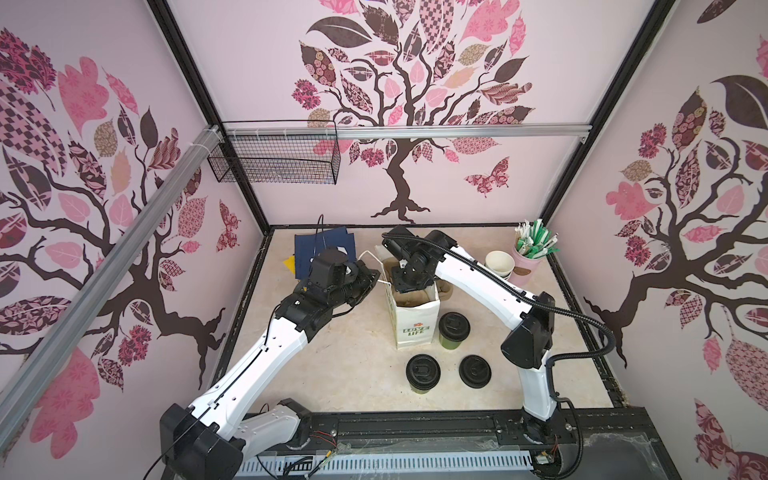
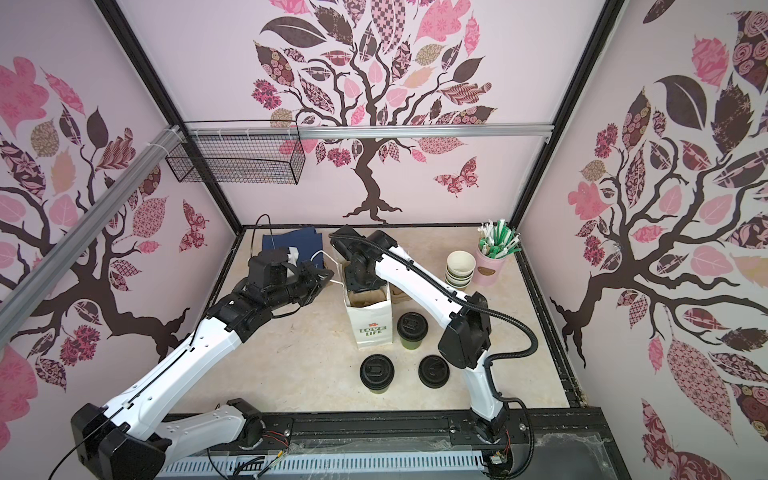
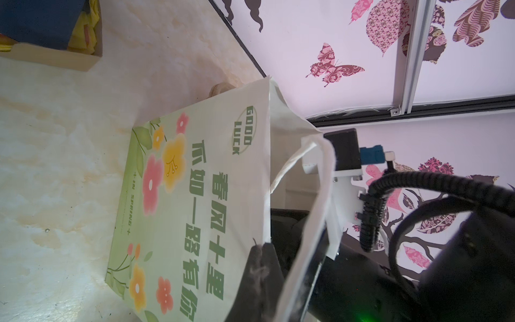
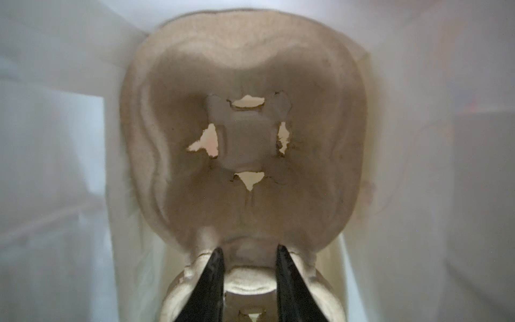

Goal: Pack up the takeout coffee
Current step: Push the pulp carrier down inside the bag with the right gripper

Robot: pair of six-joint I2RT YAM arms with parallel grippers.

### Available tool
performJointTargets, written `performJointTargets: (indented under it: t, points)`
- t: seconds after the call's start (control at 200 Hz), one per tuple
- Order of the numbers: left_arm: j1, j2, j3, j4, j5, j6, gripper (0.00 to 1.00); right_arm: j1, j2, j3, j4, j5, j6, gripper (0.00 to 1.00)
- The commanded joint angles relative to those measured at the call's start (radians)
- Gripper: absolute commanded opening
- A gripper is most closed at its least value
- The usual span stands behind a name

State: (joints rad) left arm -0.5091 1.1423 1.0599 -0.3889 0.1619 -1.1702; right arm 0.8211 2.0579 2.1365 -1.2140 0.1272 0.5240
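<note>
You are at the early part of the packing; no coffee is in the bag (image 1: 417, 328) yet. The bag stands upright in the middle of the table (image 1: 332, 365), with its mouth open.

Your left gripper (image 1: 372, 277) is closed tight at the bag's white handle, and I judge that it steadies the bag and holds the mouth open.

Your right gripper (image 4: 249, 248) is down inside the bag. Its jaws stand narrow, one finger on each side of the middle ridge of the carrier (image 4: 245, 69), and they seem to grip this ridge. The carrier's pocket shows empty in the right wrist view. Whether the carrier sits fully on the bag's bottom, I cannot tell.

Both cups are outside, upright, with their lids on. One cup (image 1: 454, 330) is just beside the bag, on its right. The other cup (image 1: 423, 372) is nearer to you, in front of the bag. A loose lid (image 1: 475, 371) lies near it and is not part of the job.

What is left for you, as I judge: to finish seating the carrier, to let it go, and then to put each cup into the bag.
</note>
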Motion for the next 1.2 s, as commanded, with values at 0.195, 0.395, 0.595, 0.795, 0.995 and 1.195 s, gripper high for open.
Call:
performJointTargets:
  t: [0.195, 0.395, 0.595, 0.795, 0.995, 1.195]
  points:
    - [0.003, -0.001, -0.028, 0.022, -0.008, 0.013, 0.00, -0.003, 0.002, 0.132, -0.114, 0.038, 0.002, 0.28]
    - [0.003, 0.011, -0.024, 0.034, -0.005, 0.010, 0.00, -0.001, -0.003, 0.081, -0.123, -0.021, -0.001, 0.29]
    - [0.003, 0.016, -0.020, 0.037, 0.001, 0.009, 0.00, -0.002, 0.010, 0.043, -0.084, -0.022, 0.001, 0.29]
    - [0.003, 0.017, -0.017, 0.037, 0.001, 0.009, 0.00, 0.000, 0.049, 0.022, -0.072, -0.037, -0.013, 0.29]
    - [0.002, 0.021, -0.015, 0.046, 0.006, 0.009, 0.00, -0.002, 0.064, -0.029, -0.052, -0.049, -0.026, 0.29]
    - [0.003, 0.022, -0.017, 0.051, 0.008, 0.013, 0.00, -0.001, 0.075, -0.056, -0.033, -0.048, -0.040, 0.30]
